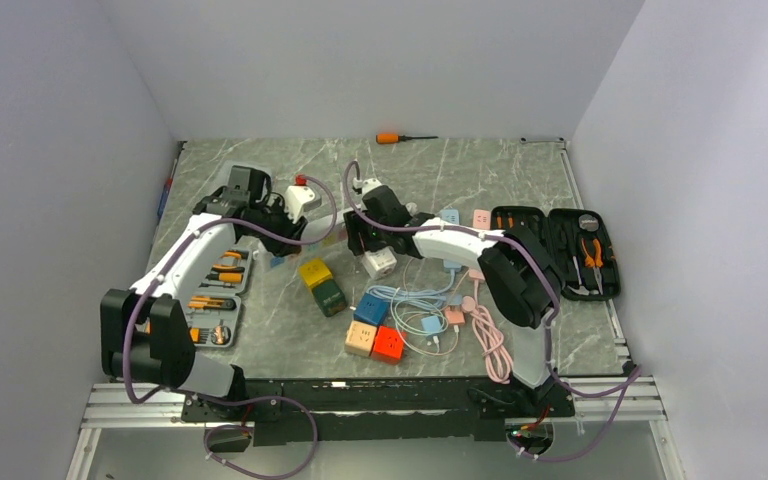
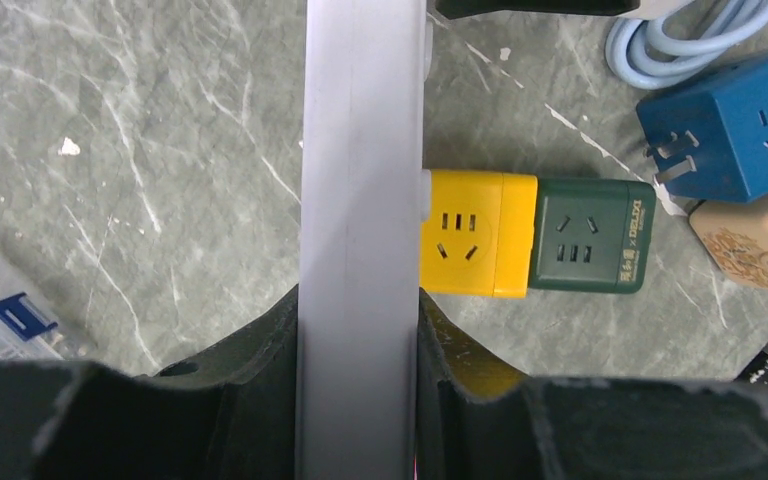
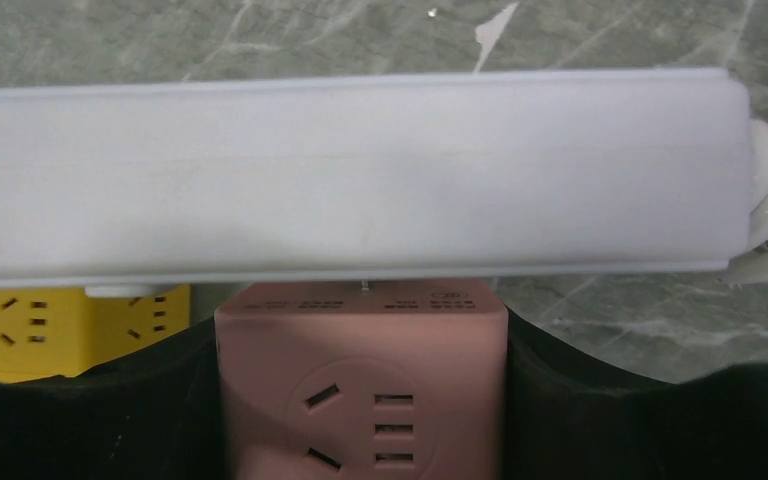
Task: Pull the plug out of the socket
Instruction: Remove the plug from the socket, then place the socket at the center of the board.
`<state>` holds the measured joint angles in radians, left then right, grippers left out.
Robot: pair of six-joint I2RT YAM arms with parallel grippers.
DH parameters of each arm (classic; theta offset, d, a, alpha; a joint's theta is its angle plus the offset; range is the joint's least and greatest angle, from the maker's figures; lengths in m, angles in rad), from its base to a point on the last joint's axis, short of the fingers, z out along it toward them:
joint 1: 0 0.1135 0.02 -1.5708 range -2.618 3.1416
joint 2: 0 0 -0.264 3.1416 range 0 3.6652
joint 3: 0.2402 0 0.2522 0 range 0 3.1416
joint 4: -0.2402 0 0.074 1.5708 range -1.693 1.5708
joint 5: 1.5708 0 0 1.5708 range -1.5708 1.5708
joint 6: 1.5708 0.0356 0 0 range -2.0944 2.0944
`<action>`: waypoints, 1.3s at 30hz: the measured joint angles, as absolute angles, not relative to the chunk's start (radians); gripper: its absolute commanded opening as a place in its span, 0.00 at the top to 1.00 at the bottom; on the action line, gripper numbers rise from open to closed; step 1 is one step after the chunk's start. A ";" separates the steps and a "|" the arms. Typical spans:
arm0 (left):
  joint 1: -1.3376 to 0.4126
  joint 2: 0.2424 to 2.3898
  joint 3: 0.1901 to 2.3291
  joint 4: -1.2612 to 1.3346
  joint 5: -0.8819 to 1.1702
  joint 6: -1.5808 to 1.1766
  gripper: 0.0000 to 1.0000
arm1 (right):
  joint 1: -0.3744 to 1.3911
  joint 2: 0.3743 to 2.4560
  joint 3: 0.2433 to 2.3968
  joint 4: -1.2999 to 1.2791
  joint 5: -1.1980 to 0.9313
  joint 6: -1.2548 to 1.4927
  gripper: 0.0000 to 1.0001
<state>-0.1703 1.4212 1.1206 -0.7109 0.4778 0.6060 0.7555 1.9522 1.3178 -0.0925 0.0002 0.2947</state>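
Observation:
A long white socket strip (image 3: pixel 360 180) hangs above the table. My left gripper (image 2: pixel 360 310) is shut on the strip (image 2: pixel 360 150), with a finger pressed to each long side. A pink cube plug (image 3: pixel 360 390) sits against the strip's lower face, and a thin metal pin shows at the joint. My right gripper (image 3: pixel 360 340) is shut on this cube, its black fingers flat against the left and right faces. In the top view the left gripper (image 1: pixel 278 212) and right gripper (image 1: pixel 365 238) face each other mid-table.
Below the strip lie a yellow cube (image 2: pixel 480 235) joined to a green one (image 2: pixel 590 237), a blue cube (image 2: pixel 735 125) and a beige cube (image 2: pixel 760 240). Coiled cables (image 1: pixel 430 310) lie near the front. A black tool case (image 1: pixel 560 250) stands right, a tool tray (image 1: pixel 215 290) left, a screwdriver (image 1: pixel 400 137) at the back.

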 measured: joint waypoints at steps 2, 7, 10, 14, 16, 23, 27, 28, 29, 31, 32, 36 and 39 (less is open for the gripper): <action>-0.180 1.440 1.121 -0.691 0.473 0.604 1.00 | 0.750 1.944 1.292 -0.080 0.011 0.297 1.00; -0.194 1.541 1.164 -0.619 0.363 0.586 1.00 | 0.751 1.908 1.204 -0.087 0.022 0.307 1.00; -0.189 1.607 1.208 -0.561 0.289 0.582 1.00 | 0.758 1.882 1.161 -0.089 0.025 0.311 1.00; -0.194 1.636 1.222 -0.517 0.259 0.583 1.00 | 0.760 1.849 1.135 -0.089 0.030 0.318 1.00; -0.202 1.639 1.222 -0.513 0.262 0.583 1.00 | 0.760 1.843 1.133 -0.088 0.038 0.319 1.00; -0.241 1.699 1.253 -0.494 0.311 0.580 1.00 | 0.747 1.843 1.133 -0.088 0.047 0.325 1.00; -0.256 1.760 1.293 -0.470 0.351 0.579 1.00 | 0.740 1.843 1.134 -0.088 0.047 0.331 1.00; -0.258 1.769 1.295 -0.463 0.358 0.579 0.96 | 0.740 1.843 1.134 -0.088 0.047 0.333 1.00; -0.260 1.779 1.298 -0.456 0.366 0.580 0.92 | 0.740 1.843 1.134 -0.087 0.047 0.336 1.00; -0.262 1.800 1.312 -0.453 0.374 0.581 0.87 | 0.740 1.844 1.135 -0.086 0.046 0.342 1.00; -0.263 1.816 1.327 -0.453 0.379 0.582 0.84 | 0.740 1.846 1.139 -0.087 0.046 0.344 1.00; -0.266 1.874 1.377 -0.442 0.389 0.583 0.70 | 0.741 1.873 1.177 -0.086 0.044 0.348 1.00; -0.266 1.895 1.381 -0.430 0.392 0.585 0.56 | 0.741 1.901 1.203 -0.081 0.044 0.349 1.00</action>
<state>-0.2661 1.8946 1.3808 -0.4297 0.3916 0.5846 0.7410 1.9015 1.2034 -0.0807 0.0441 0.3489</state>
